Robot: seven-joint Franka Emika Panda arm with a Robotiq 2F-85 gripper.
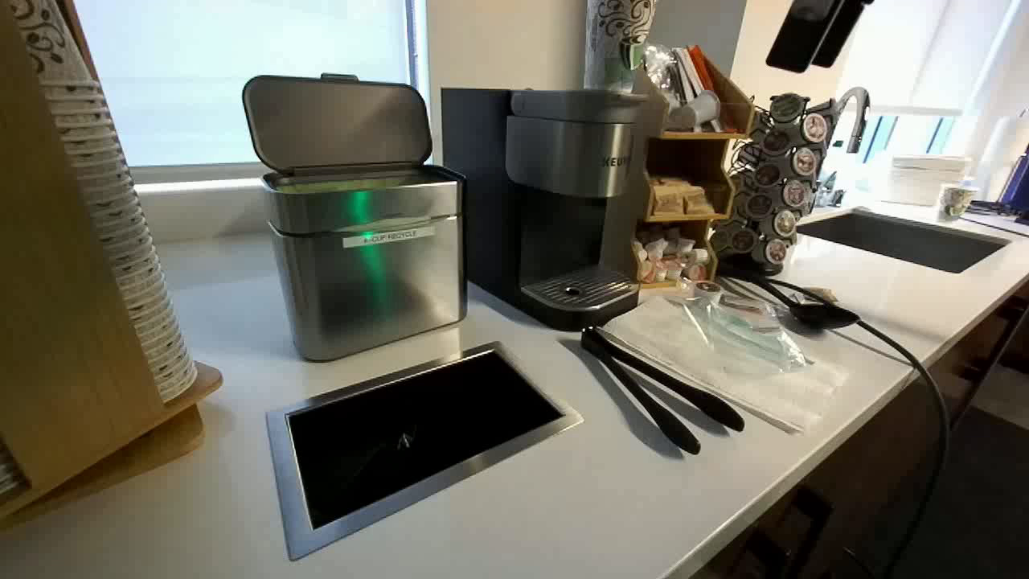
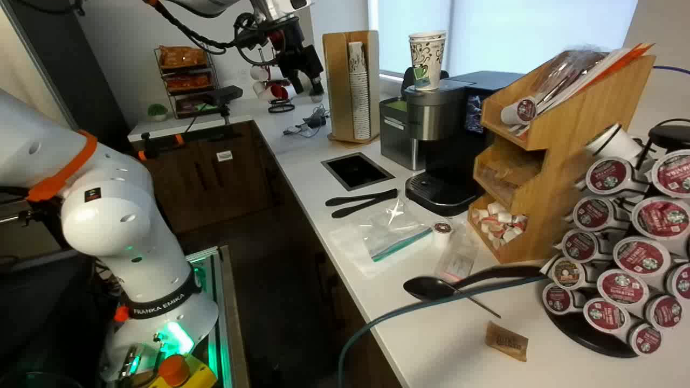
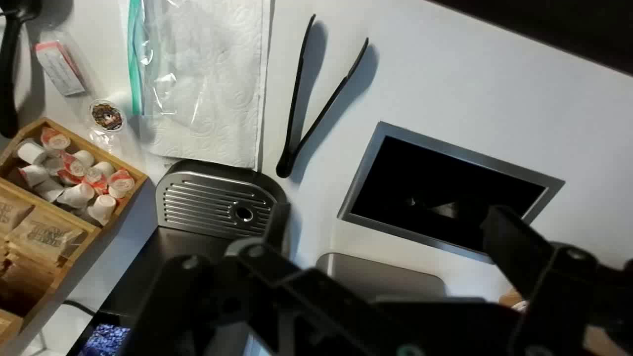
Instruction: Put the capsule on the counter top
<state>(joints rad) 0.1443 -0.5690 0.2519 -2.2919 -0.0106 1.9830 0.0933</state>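
The white counter top (image 1: 611, 498) also shows in an exterior view (image 2: 447, 345) and the wrist view (image 3: 445, 84). A white capsule with a dark round lid (image 2: 442, 228) stands upright on it, beside a clear plastic bag; it also shows in the wrist view (image 3: 107, 116). Another capsule (image 2: 520, 111) lies in the organizer's top shelf, and several sit in a rack (image 2: 609, 242). I cannot tell which one the task means. My gripper (image 2: 307, 90) is high above the counter, its black fingers wide apart and empty in the wrist view (image 3: 388, 217).
A coffee maker (image 1: 563, 153) with cups on top stands beside a lidded steel bin (image 1: 370, 281). The steel-framed black hole (image 1: 426, 434), tongs (image 1: 651, 386), paper towel (image 3: 222, 84), wooden organizer (image 2: 560, 178), black ladle (image 2: 431, 288) and cup holder (image 2: 339, 86) are around.
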